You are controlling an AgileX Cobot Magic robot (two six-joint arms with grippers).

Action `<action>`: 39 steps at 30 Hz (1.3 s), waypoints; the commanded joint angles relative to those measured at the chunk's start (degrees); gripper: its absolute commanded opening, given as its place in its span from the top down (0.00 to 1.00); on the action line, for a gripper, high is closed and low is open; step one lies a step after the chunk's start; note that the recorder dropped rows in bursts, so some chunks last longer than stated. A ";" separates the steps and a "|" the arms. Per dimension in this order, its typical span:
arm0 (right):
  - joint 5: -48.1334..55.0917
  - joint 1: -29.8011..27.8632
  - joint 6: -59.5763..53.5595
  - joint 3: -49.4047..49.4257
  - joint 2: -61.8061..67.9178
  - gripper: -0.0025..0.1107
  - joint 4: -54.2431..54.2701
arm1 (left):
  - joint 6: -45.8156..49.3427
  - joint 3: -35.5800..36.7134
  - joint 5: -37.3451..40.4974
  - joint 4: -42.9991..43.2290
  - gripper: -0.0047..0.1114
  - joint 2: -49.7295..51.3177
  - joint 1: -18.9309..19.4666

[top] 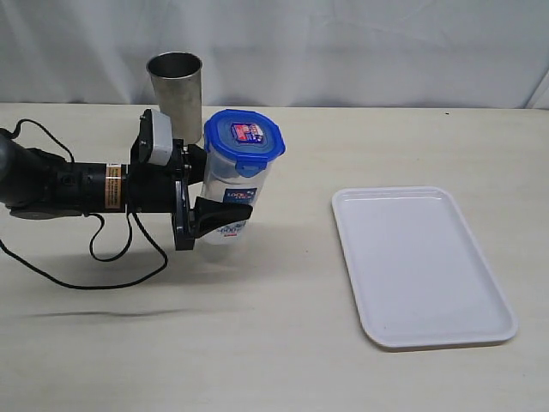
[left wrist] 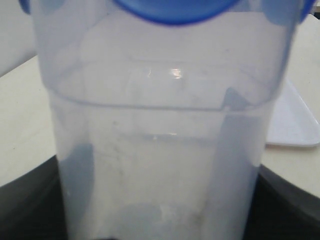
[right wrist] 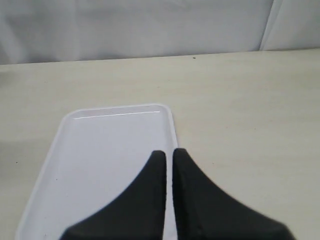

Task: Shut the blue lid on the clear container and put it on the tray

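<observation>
Half the job looks done: the lid (top: 244, 137) sits on top of the container (top: 236, 176), though I cannot tell whether its flaps are snapped down. The left gripper (top: 219, 202) clasps the container low on its side, well left of the tray (top: 420, 257). The carry there remains. The right gripper (right wrist: 169, 160), fingers pressed together and empty, hovers in front of the tray.

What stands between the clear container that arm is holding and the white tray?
Nothing visible. The left gripper holds the clear container, and only bare table lies between it and the tray. The steel cup stands behind the container, off that path.
</observation>
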 commanded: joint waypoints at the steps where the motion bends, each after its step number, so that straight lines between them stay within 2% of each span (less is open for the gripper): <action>1: 0.40 -0.46 0.02 0.08 -4.43 0.94 0.09 | -0.38 -0.28 -2.11 -1.66 0.96 -0.69 -0.02; 14: 0.25 -0.46 0.02 0.08 -5.91 0.94 0.09 | -0.38 -0.28 -2.11 -1.66 0.96 -0.69 -0.02; 19: 0.25 -0.46 0.02 0.08 -5.91 0.94 0.09 | -0.38 -0.28 -2.11 -5.16 0.96 -0.69 -0.88; 26: 0.25 -0.46 0.02 0.08 -5.91 0.94 0.09 | -0.38 -1.86 -2.11 -9.00 0.96 -0.69 -5.51; 28: 0.25 -0.46 0.02 0.08 -5.91 0.94 0.09 | -0.38 -3.32 0.07 -9.00 0.96 -0.69 -6.97; 35: 3.63 -0.46 0.02 0.08 -5.91 0.94 0.09 | -0.58 -10.28 12.94 -8.48 0.96 -0.69 -13.77; 39: 5.09 -0.46 0.02 0.08 -5.91 0.94 0.09 | -0.58 -14.77 21.25 -3.32 0.96 -0.69 -18.07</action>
